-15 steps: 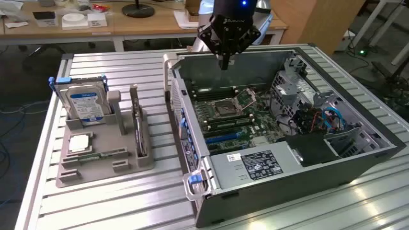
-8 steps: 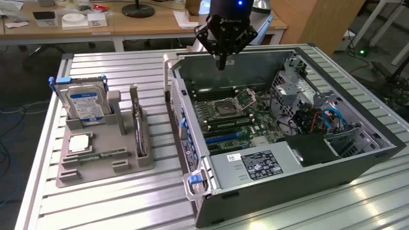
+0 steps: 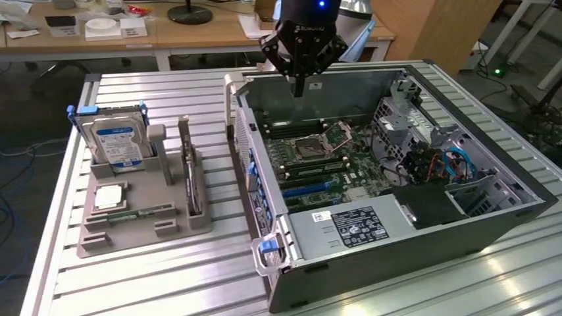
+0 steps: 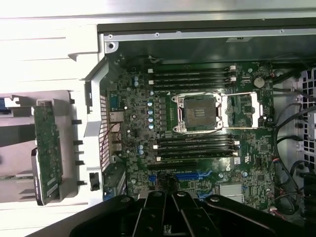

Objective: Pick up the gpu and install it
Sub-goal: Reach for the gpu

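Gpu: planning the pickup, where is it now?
The gpu stands on edge in the grey holder on the exterior view's left, between the hard drive and the computer case.

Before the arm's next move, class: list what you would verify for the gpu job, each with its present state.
1. Gripper empty: ok, shut on nothing.
2. Jaws open for a grasp: not ok.
3. Gpu upright in holder: ok.
4. Gripper at the gpu: not ok, it hangs over the case.
5. Case open: ok.
6. Blue slot free: ok.
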Robot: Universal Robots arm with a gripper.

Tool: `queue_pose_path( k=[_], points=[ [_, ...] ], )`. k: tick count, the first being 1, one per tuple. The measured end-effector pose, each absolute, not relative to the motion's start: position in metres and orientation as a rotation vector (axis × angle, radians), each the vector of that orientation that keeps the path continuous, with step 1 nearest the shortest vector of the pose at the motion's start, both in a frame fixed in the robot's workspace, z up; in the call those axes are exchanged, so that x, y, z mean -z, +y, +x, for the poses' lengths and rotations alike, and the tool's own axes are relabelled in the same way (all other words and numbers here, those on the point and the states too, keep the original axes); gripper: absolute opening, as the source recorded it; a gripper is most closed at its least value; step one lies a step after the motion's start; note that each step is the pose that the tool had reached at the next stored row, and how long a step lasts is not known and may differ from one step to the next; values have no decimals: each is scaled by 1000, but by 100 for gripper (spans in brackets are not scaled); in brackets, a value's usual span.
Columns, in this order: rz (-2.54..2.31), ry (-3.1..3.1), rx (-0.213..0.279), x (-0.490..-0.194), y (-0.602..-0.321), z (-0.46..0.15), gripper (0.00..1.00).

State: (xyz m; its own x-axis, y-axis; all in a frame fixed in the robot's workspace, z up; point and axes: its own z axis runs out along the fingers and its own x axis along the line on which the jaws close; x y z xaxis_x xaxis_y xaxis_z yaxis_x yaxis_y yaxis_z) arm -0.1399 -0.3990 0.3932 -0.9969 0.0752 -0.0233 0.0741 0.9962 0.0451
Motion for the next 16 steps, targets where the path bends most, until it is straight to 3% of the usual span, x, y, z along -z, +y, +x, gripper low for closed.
queue_pose_path(
  k=[16],
  points=[
    [117, 3114, -69, -393, -399, -158, 11]
  ],
)
